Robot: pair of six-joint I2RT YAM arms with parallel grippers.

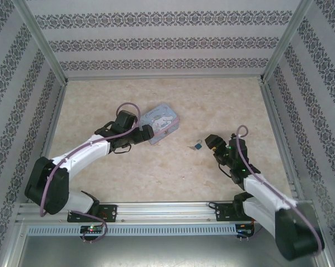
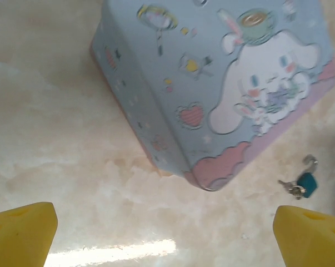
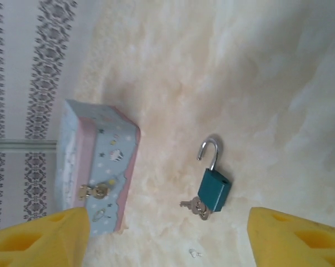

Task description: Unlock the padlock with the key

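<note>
My right wrist view shows the padlock (image 3: 214, 189) on the table (image 3: 278, 83) near the tin (image 3: 95, 161), shackle open, the key (image 3: 196, 207) touching its base; from above it is a mere teal speck. My right gripper (image 3: 170, 239) and left gripper (image 2: 167, 231) gape wide, holding nothing.

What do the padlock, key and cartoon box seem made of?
Padlock: teal-coated body, probably metal, matte; bare silvery shackle with glints. Key: small silvery metal, dull shine. Cartoon box: likely printed tin, smooth pale-blue sheen, crisp edges, brass-coloured clasp.
</note>
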